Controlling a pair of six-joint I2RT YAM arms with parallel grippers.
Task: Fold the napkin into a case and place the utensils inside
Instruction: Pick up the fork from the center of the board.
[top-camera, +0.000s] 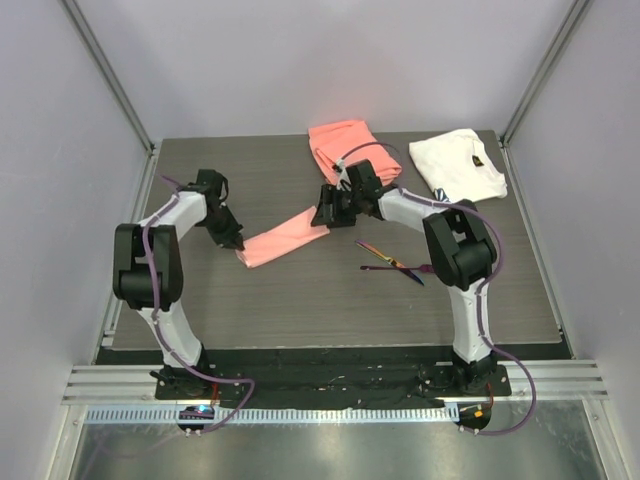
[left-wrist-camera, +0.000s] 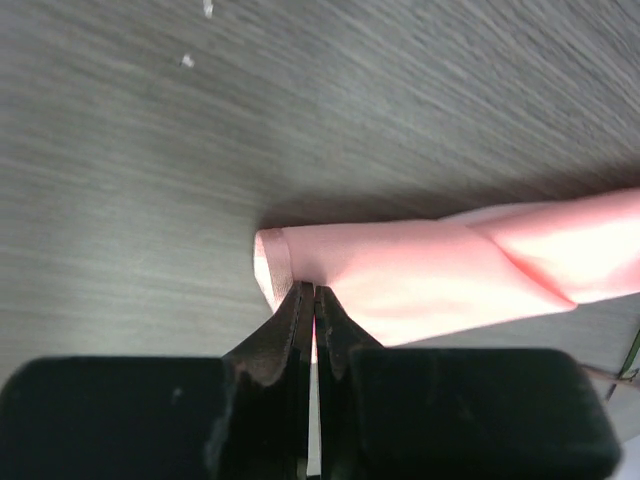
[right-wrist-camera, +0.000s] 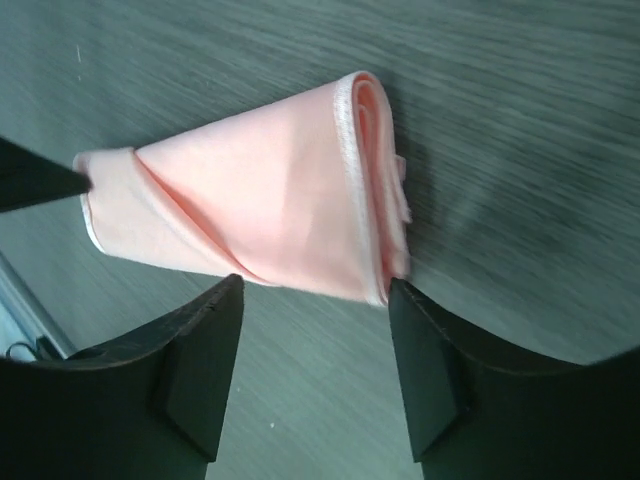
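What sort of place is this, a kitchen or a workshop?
Probably a robotics lab test booth: a left arm and right arm bolted at a table edge, bare walls in a metal frame, a folded napkin and utensils laid out.

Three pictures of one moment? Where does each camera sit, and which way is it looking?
Top external: fixed above and behind the arms, looking down on the table; both arms show whole, bases at the bottom.
Left wrist: rides the left arm, looking past the left gripper, shut on one end of the napkin.
Right wrist: rides the right arm, looking past the open right gripper at the napkin's other end.
Shared: all three see the folded napkin.
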